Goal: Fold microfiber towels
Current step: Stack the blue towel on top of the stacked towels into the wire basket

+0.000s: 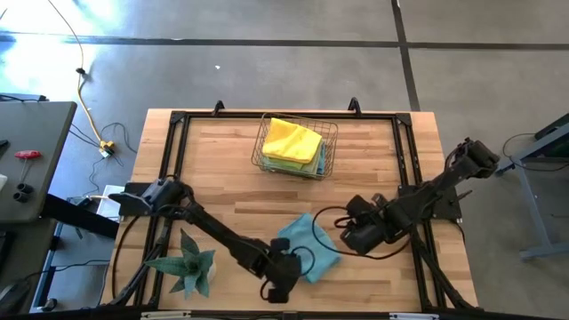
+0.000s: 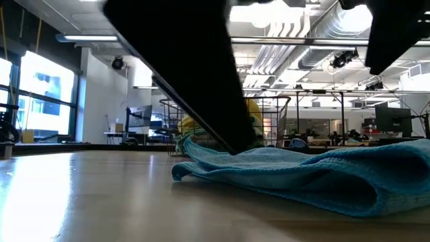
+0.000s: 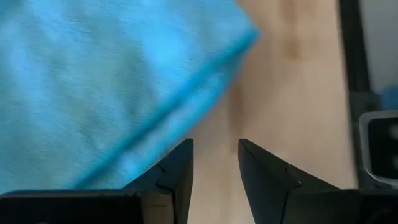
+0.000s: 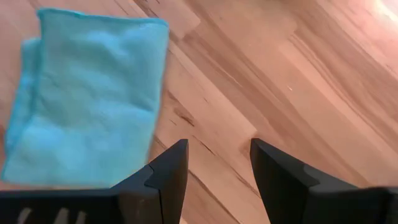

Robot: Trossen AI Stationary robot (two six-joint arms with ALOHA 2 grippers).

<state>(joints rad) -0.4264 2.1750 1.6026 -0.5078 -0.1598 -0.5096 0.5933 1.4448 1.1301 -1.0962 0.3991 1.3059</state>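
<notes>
A robotics laboratory within a large open-plan industrial hall is shown. A wooden desk [image 1: 231, 169] edged with a black metal frame [image 1: 174, 142] is set on a polished concrete floor [image 1: 267, 62], across which a yellow cable [image 1: 82, 93] is run. Exposed silver ventilation ducts [image 2: 316, 27] and strip lights [image 2: 101, 38] are seen on the ceiling, with monitors [image 2: 393, 121] and workstations ranged along the far side.
</notes>
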